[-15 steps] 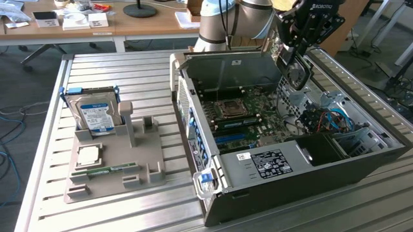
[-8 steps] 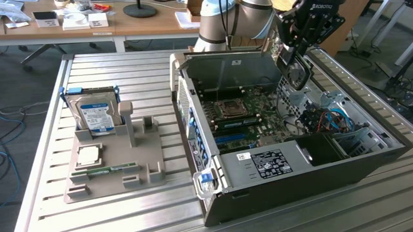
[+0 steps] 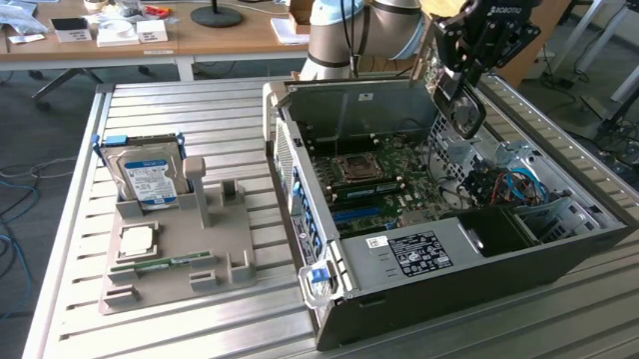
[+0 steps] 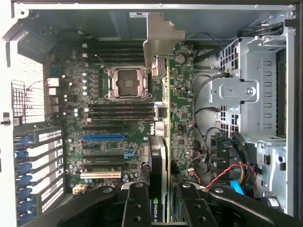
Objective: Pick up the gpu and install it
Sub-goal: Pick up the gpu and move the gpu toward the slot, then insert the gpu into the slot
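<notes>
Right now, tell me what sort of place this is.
Probably a robotics lab set up for computer assembly: a grey robot arm holds a green graphics card with black cooler over an open dark metal computer case on a slatted aluminium table, with cluttered wooden desks behind.

On the desk [image 3: 179, 105], the open case [image 3: 439, 277] lies at the exterior view's right, the tray [image 3: 179, 247] close by at its left with the hard drive [image 3: 150, 176] upright at the back and the memory stick [image 3: 170, 263] flat nearer the front, while the hand [image 4: 162, 198] holds the gpu [image 4: 158, 161] edge-down over the motherboard [image 4: 109, 137].
</notes>
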Action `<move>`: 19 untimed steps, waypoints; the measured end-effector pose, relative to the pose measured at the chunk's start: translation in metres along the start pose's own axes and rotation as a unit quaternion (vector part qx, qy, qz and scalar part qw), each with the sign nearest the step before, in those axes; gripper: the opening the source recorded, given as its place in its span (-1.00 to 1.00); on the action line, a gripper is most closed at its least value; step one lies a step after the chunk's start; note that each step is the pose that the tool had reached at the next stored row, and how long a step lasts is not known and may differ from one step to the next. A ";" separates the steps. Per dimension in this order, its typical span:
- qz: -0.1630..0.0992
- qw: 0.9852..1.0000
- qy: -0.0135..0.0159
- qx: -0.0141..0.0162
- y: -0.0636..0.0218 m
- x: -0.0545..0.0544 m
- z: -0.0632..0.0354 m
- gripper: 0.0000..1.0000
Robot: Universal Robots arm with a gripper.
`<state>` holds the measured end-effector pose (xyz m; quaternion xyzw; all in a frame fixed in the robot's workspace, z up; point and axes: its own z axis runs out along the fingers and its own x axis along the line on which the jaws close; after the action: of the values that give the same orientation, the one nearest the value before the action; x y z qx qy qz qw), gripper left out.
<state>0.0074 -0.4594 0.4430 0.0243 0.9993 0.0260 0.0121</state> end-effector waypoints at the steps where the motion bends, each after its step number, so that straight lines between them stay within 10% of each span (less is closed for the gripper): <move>1: 0.000 1.000 0.000 0.000 0.0001 -0.002 0.0001 -0.47; 6: 0.000 1.000 0.000 0.000 0.0013 -0.028 0.0014 -0.47; 19: 0.000 1.000 0.000 0.000 0.0015 -0.031 0.0015 -0.47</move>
<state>0.0389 -0.4594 0.4423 0.0242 0.9993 0.0260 0.0121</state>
